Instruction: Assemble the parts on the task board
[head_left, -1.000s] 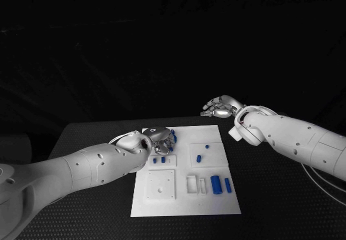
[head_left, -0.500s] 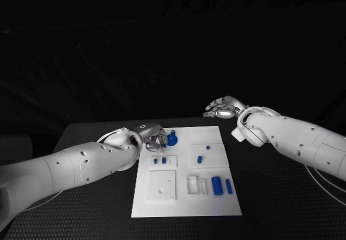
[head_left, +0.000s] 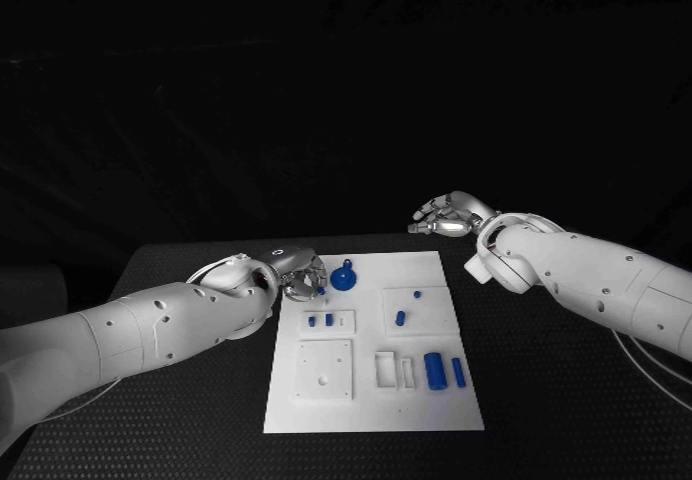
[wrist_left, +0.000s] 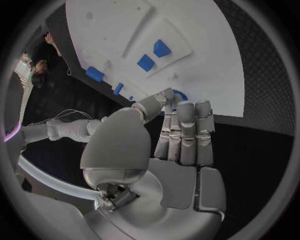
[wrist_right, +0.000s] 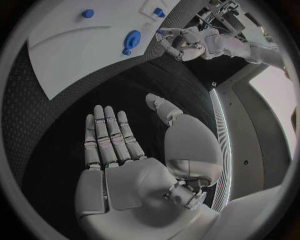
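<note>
The left hand (head_left: 299, 277) has drawn back off the task board (head_left: 372, 400) to its left edge, leaving the round blue part (head_left: 343, 277) lying free near the far edge. Its fingers are close together, holding a small blue peg. The right hand (head_left: 446, 217) hovers beyond the far right corner, fingers partly open.

The task board (head_left: 372, 400) looks like matt white plastic, smooth, with shallow moulded recesses. The blue parts (head_left: 433, 370) on it appear to be smooth plastic with a slight sheen. The worktop (head_left: 188, 420) around the board is black, matt and finely textured. Both hands (wrist_left: 181, 135) (wrist_right: 119, 145) are satin silver metal; the arm shells (head_left: 159, 330) are smooth white plastic.
</note>
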